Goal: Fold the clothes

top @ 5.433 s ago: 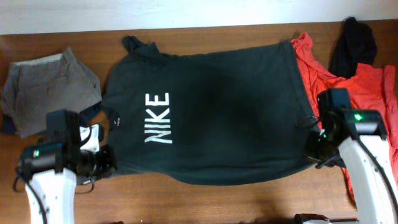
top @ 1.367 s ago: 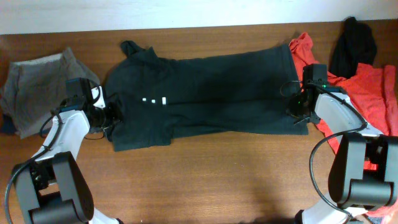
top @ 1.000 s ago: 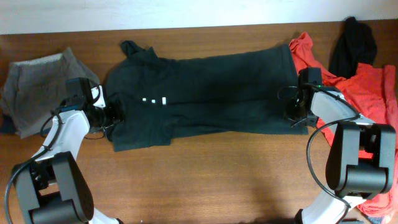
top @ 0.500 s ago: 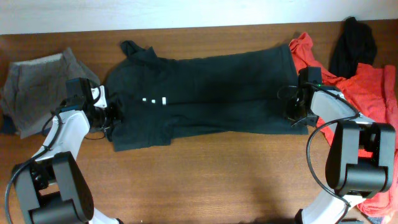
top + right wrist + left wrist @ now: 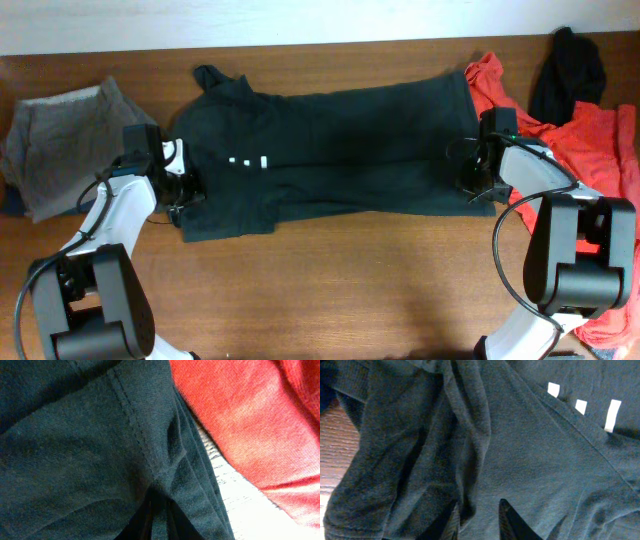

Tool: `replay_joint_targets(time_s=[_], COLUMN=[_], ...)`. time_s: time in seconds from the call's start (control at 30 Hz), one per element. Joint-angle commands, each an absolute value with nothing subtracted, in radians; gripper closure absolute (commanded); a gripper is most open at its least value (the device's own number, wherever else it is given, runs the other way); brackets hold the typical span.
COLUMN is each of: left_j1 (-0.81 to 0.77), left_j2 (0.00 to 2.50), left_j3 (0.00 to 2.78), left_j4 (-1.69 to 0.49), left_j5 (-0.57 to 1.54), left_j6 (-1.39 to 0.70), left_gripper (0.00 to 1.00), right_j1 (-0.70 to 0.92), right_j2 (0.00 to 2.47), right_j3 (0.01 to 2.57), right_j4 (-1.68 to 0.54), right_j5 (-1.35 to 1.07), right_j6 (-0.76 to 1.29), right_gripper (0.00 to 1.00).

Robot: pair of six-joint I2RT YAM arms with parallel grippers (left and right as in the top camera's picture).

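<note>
The dark green Nike t-shirt lies across the wooden table, its lower half folded up so only the tips of the white logo show. My left gripper is at the shirt's left end by the sleeve. In the left wrist view its fingers stand apart, with a ridge of shirt cloth between them. My right gripper is at the shirt's right hem. In the right wrist view its fingers are pinched together on the folded hem.
A red garment lies at the right edge, touching the shirt's hem; it also shows in the right wrist view. A black garment lies at the back right. Grey-brown shorts lie at the left.
The shirt's lower half has been folded up over the logo. In the last half second my left arm has shifted right, onto the shirt's left end. The right arm has held still.
</note>
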State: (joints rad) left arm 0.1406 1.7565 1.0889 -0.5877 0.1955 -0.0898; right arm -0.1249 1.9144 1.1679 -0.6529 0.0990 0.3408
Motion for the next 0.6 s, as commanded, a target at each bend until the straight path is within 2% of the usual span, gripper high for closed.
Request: replay_joint_targets(time_s=[0.0,0.37,0.43,0.47,0.57], left_j1=[0.138,0.138,0.138,0.138,0.138], left_j2=[1.773,1.824,1.835,1.836,1.826], left_j3=[1.079,1.079,1.079,1.08,1.089], left_j4=[-0.593,-0.584,-0.581,-0.58,-0.577], left_j5=[0.158,0.082,0.082,0.083,0.118], left_j6=[-0.074,-0.074,-0.074,-0.074,-0.074], left_gripper=[0.77,0.79,0.95,1.0,1.0], right_j1=[-0.131,-0.131,-0.131,-0.131,-0.131], right_j2=[1.988,1.988,1.988,1.988,1.988], right_j3=[1.148,1.148,1.148,1.148,1.148], right_j4=[-0.645,-0.648,-0.648,-0.649,-0.65], right_j5=[0.085,0.086,0.086,0.086,0.086], right_j6=[0.348,0.348,0.348,0.348,0.348], right_gripper=[0.84,0.85,0.85,0.85,0.85])
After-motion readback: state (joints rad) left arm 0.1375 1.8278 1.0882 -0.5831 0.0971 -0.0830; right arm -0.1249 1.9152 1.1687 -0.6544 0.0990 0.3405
